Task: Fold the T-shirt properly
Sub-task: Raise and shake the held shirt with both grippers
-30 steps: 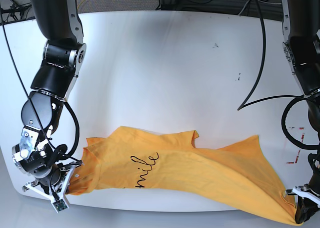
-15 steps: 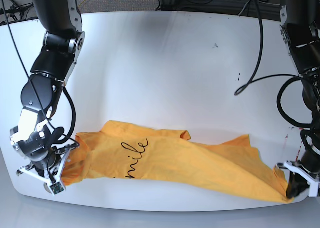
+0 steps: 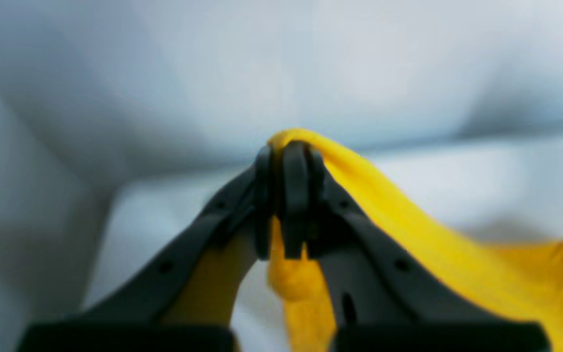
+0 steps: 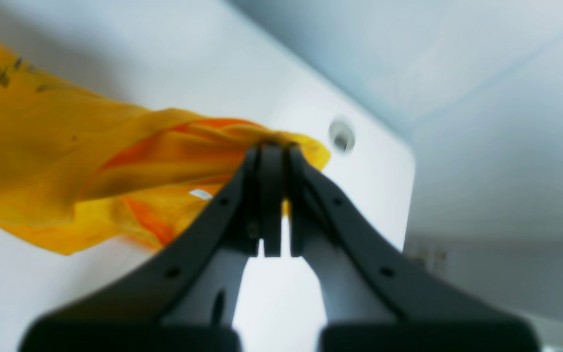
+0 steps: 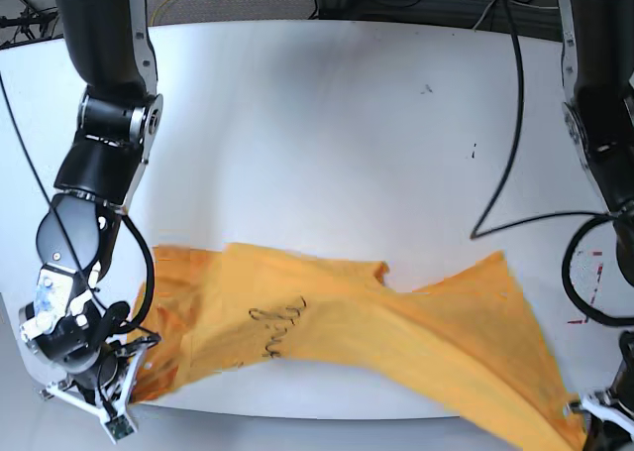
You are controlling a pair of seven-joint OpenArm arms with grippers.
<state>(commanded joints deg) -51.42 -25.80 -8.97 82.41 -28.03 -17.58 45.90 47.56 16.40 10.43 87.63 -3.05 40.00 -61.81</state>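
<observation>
The orange-yellow T-shirt (image 5: 376, 317) hangs stretched along the table's front edge in the base view, black cursive print (image 5: 277, 327) facing up, slightly blurred. My left gripper (image 5: 591, 426) at the bottom right corner is shut on the shirt's right end; in the left wrist view its fingers (image 3: 289, 195) pinch a yellow fold (image 3: 408, 220). My right gripper (image 5: 134, 387) at the bottom left is shut on the shirt's left end; the right wrist view shows its fingers (image 4: 271, 195) clamping bunched cloth (image 4: 115, 161).
The white table (image 5: 327, 134) stretches back behind the shirt, with small dark marks (image 5: 474, 154) and red marks (image 5: 592, 273) at the right. A black cable (image 5: 515, 124) hangs by the left arm. The table's front edge (image 5: 317, 411) lies just below the shirt.
Both grippers have kept hold of the shirt and dropped lower toward the front edge. The cloth has shifted and billowed, with the print moved right and the far hem risen.
</observation>
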